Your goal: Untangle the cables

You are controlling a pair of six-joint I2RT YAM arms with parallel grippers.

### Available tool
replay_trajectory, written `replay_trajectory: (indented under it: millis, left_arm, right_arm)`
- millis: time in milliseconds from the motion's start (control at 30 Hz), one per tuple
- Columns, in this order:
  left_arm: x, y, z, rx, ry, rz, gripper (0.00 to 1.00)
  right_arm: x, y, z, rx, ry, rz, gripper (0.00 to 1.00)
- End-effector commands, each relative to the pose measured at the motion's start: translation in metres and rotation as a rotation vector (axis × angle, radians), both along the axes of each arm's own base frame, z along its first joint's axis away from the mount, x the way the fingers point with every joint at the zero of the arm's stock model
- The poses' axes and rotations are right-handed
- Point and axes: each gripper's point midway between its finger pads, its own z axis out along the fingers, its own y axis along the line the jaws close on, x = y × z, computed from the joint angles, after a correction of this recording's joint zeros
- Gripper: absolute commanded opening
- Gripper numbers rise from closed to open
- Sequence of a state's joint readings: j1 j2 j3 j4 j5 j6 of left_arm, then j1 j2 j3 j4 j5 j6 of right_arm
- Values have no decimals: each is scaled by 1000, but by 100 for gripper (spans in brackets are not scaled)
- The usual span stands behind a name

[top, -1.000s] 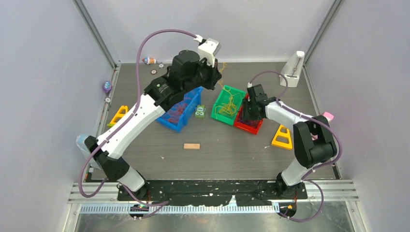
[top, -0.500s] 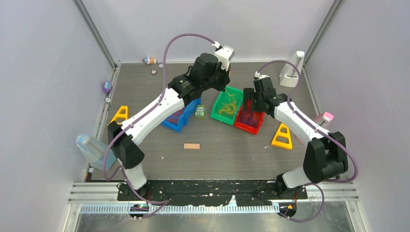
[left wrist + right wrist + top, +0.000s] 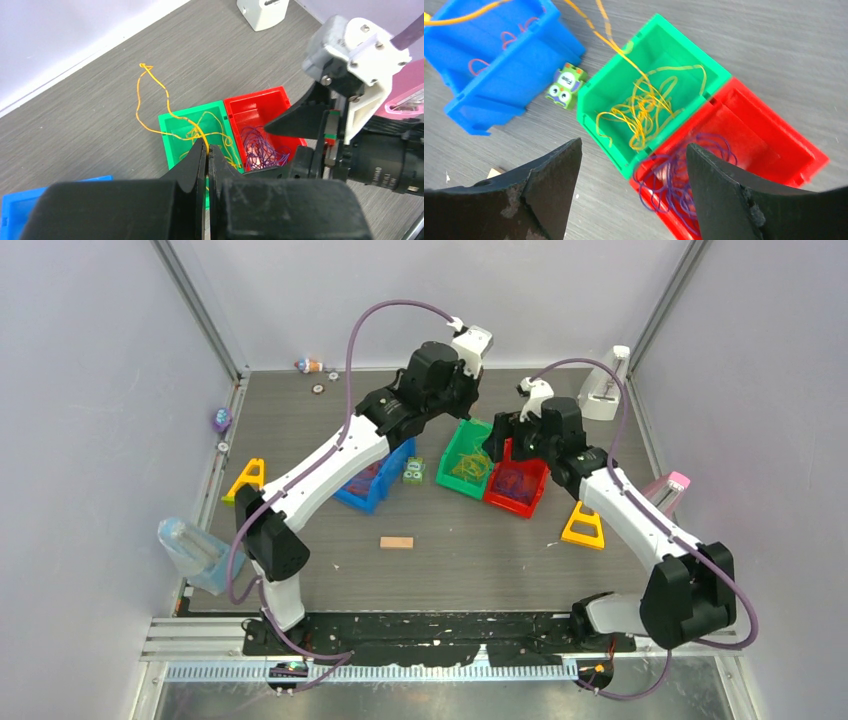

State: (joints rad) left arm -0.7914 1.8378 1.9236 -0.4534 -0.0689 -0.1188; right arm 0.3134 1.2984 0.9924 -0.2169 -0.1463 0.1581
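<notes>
My left gripper (image 3: 207, 147) is shut on a yellow cable (image 3: 150, 100) that loops up from the green bin (image 3: 170, 137). It hangs at the bin's back edge, shown from above as the left gripper (image 3: 460, 408). More yellow cables (image 3: 644, 107) lie bunched in the green bin (image 3: 446, 482). Purple cables (image 3: 679, 170) sit in the red bin (image 3: 774, 145), seen as purple cables (image 3: 515, 483) from above. Orange-red cables (image 3: 509, 37) lie in the blue bin (image 3: 499, 85). My right gripper (image 3: 634, 145) is open and empty above the seam between the green and red bins, seen as the right gripper (image 3: 497, 446) from above.
A small green toy (image 3: 413, 471) stands between the blue bin (image 3: 360, 498) and the green one. A wooden block (image 3: 396, 542) lies nearer me. Yellow triangles (image 3: 246, 478) (image 3: 583, 525) sit left and right. A white stand (image 3: 605, 385) is at the back right, a plastic bottle (image 3: 195, 550) at the left.
My right gripper opened, rose out of the red bin and left the purple cables there. My left arm moved a little right and down near the green bin, still gripping the yellow cable.
</notes>
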Motion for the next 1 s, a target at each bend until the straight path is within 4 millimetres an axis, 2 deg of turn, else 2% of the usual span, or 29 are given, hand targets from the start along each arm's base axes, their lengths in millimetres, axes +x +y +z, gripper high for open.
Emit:
replay_trajectory:
  millis: [0, 67, 100, 133, 167, 200, 300, 367, 433, 500, 600, 800, 900, 933, 967]
  left_arm:
    - [6, -3, 30, -49, -67, -10, 0]
    - [5, -3, 32, -51, -68, -12, 0]
    - [5, -2, 34, -52, -69, -12, 0]
    - [4, -2, 35, -54, -72, -13, 0]
    - [4, -2, 35, -53, -73, -14, 0]
    - [5, -2, 36, -52, -76, -14, 0]
    - [6, 0, 35, -49, -74, -10, 0]
    - [5, -1, 34, -47, -69, -14, 0]
    - [4, -2, 31, -53, -51, -23, 0]
    - [2, -5, 26, -63, -24, -39, 0]
    - [-4, -14, 10, -78, 34, -76, 0]
    - [-11, -22, -44, -87, 183, -73, 0]
    - [-15, -25, -74, -88, 267, -70, 0]
    - [-16, -25, -82, -83, 292, -66, 0]
    - [-17, -25, -90, -75, 319, -63, 0]
  right_arm:
    - [25, 31, 25, 49, -166, 180, 81]
    - [36, 37, 20, 45, -164, 202, 80]
    - [43, 39, 24, 45, -180, 198, 79]
    - [50, 40, 15, 36, -159, 195, 76]
    - [54, 40, 15, 32, -157, 187, 74]
    - [59, 40, 4, 23, -131, 182, 69]
    - [71, 36, -5, 5, -110, 136, 60]
    - [78, 33, -12, 4, -98, 99, 48]
    - [83, 31, -17, 9, -92, 70, 22]
    - [89, 27, -23, -4, -88, 40, 8]
    - [98, 17, -32, -39, -92, -19, 6]
    - [103, 12, -64, -108, -58, -48, 5]
    - [101, 16, -81, -148, -24, -37, 6]
    - [101, 17, -85, -157, -9, -39, 7]
    - [99, 19, -87, -160, -3, -34, 15]
